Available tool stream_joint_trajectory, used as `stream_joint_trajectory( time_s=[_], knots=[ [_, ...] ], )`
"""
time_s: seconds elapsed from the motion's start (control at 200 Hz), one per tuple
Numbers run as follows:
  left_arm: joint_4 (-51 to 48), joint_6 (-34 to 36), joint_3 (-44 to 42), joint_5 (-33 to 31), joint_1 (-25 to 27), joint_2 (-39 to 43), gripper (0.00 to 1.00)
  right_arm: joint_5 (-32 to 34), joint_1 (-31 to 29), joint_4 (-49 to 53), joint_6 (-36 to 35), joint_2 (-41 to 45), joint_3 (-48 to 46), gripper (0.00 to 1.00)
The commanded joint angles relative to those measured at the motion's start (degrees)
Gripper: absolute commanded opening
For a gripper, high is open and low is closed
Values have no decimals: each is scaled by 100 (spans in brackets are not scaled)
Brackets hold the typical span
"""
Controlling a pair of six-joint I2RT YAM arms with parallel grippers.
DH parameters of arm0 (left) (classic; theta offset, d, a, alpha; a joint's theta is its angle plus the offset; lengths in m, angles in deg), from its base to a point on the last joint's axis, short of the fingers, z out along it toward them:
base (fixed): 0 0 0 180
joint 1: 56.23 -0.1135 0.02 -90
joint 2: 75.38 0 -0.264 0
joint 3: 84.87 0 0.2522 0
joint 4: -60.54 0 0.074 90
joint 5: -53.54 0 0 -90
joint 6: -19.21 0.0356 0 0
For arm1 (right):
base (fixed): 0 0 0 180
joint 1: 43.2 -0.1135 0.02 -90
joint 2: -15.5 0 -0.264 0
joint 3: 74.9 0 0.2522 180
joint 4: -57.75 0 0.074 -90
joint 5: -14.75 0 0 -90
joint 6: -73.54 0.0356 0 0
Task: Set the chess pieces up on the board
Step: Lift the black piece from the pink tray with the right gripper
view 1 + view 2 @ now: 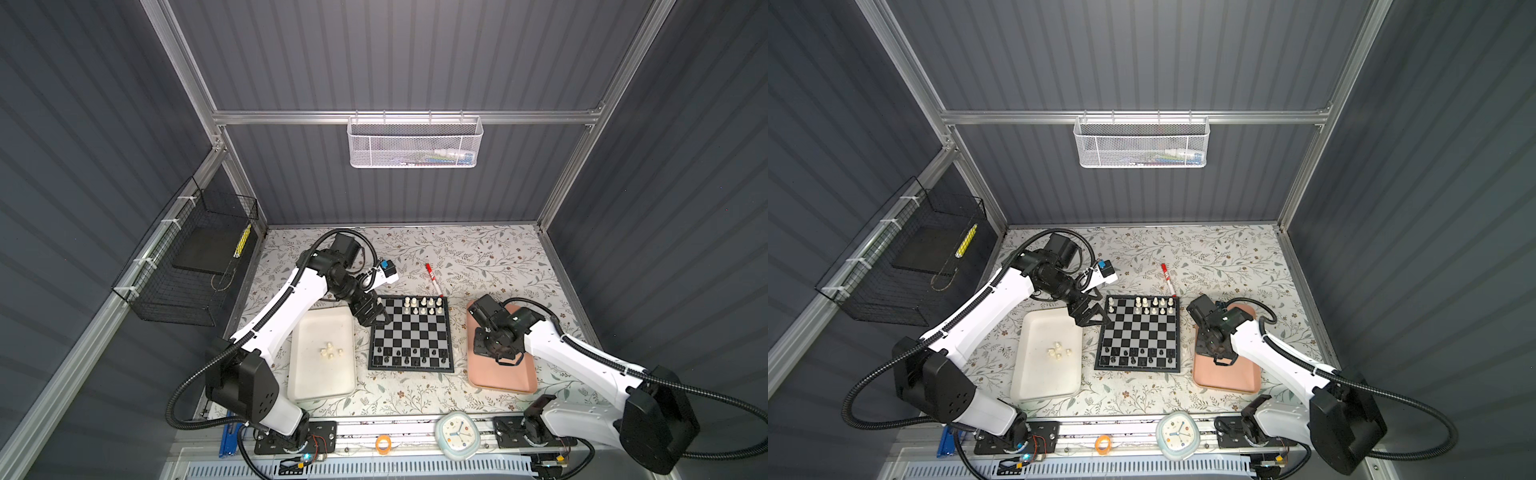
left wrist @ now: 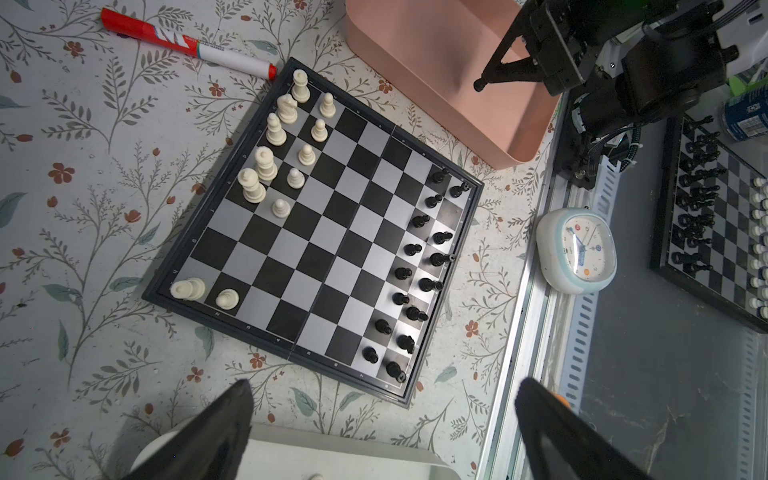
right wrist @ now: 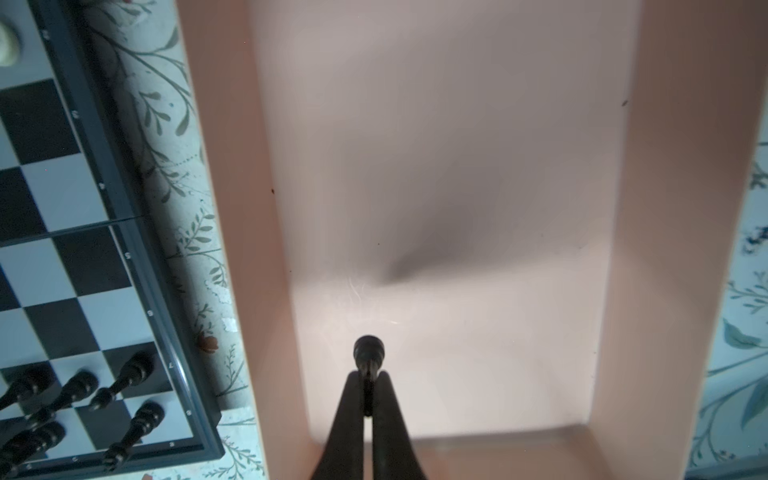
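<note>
Floral-patterned worktop (image 1: 478, 257) carries the board (image 1: 411, 332) at its middle, between a white tray (image 1: 322, 395) and a pink tray (image 1: 511, 380). The left jaws stand wide apart with nothing between them, above the gap between the white tray's far end and the board's corner. The board spreads out ahead of them: white pieces (image 2: 266, 162) stand in two part-filled rows along the edge nearest those jaws, two of them at the closest corner, and black pieces (image 2: 432, 257) fill all but one square of the two rows along the edge farthest from them. A few loose white pieces (image 1: 330, 351) lie in the white tray, behind those jaws. The right jaws are pinched together on a single black piece (image 3: 368, 349), which pokes out past their tips over the pink tray's floor, with the board just beside them. A red marker (image 1: 432, 277) lies beyond the board.
</note>
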Motion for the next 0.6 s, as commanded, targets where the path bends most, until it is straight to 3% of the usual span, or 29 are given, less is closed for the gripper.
stream_joint_trajectory(
  time_s=[0.0, 0.595],
  knots=[
    [-23, -13, -228, 177, 24, -8, 100, 111, -63, 195, 31, 59, 140, 0],
    [-81, -19, -100, 40, 25, -263, 100, 117, -312, 432, -73, 92, 412, 0]
  ],
)
